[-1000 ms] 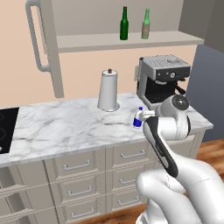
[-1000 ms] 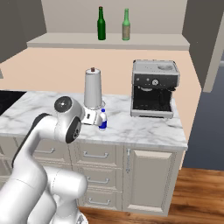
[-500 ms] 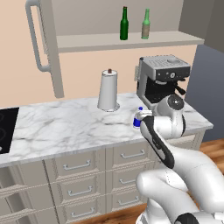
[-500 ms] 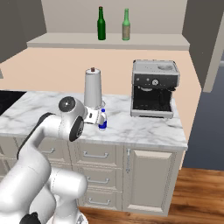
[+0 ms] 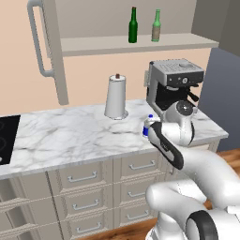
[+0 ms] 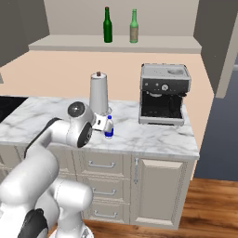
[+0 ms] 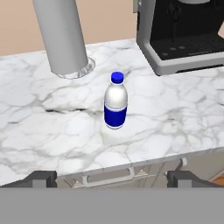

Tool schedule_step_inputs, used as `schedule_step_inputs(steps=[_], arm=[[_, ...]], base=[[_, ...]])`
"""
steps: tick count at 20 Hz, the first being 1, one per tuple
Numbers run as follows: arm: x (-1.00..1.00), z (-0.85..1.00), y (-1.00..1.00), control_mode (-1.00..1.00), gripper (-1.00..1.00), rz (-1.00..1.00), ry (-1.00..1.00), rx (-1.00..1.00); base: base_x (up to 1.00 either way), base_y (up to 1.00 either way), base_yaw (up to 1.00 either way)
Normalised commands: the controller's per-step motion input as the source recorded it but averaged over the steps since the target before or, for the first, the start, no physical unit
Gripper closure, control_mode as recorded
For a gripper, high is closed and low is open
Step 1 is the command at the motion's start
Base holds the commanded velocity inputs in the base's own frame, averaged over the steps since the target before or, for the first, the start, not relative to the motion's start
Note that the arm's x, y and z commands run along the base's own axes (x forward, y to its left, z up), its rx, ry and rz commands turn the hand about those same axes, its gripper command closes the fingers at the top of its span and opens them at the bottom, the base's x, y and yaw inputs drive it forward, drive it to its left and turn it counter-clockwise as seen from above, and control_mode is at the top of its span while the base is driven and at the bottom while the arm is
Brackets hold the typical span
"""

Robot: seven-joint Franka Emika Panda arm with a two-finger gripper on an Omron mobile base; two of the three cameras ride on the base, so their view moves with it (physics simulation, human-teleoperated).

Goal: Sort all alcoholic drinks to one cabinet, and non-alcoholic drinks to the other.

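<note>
On your marble counter (image 7: pixel 39 127) you are looking at one white plastic bottle with blue label and blue cap (image 7: pixel 115 102), standing upright near the front edge, between the paper towel roll (image 7: pixel 61 35) and the coffee machine (image 7: pixel 183 37) and apart from both. Your pincer (image 7: pixel 112 178) is hovering in front of that bottle with its jaws spread wide, gripping nothing; the two dark fingertips (image 7: pixel 38 178) are sitting far apart at the bottom of the hand view, clear of the bottle. From the left base view, the bottle (image 5: pixel 148 125) is peeking out just beside the arm's wrist, on the counter (image 5: pixel 70 136) ahead of the coffee machine (image 5: pixel 173 86). On the open shelf (image 5: pixel 140 44) above, you are seeing two glass bottles standing upright side by side: one dark green bottle (image 5: pixel 133 26) and one paler olive-green bottle with a tan label (image 5: pixel 156 27). The paper towel roll (image 5: pixel 116 97) is standing upright on its holder, left of the coffee machine.
</note>
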Motion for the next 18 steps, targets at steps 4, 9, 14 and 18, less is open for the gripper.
schedule_step_inputs(steps=[4, 9, 14, 18], arm=[[0.25, -0.13, 0.0, -1.0, -1.0, 0.0, 0.0, 0.0], [0.26, -0.11, 0.0, -1.0, -1.0, -0.01, 0.0, 0.0], [0.22, -0.12, -0.01, -1.0, -1.0, -0.01, 0.0, 0.0], [0.21, -0.11, -0.02, -1.0, -1.0, -0.01, 0.0, 0.0]], base=[[0.0, 0.0, 0.0], [0.0, 0.0, 0.0], [0.0, 0.0, 0.0], [0.0, 0.0, 0.0]])
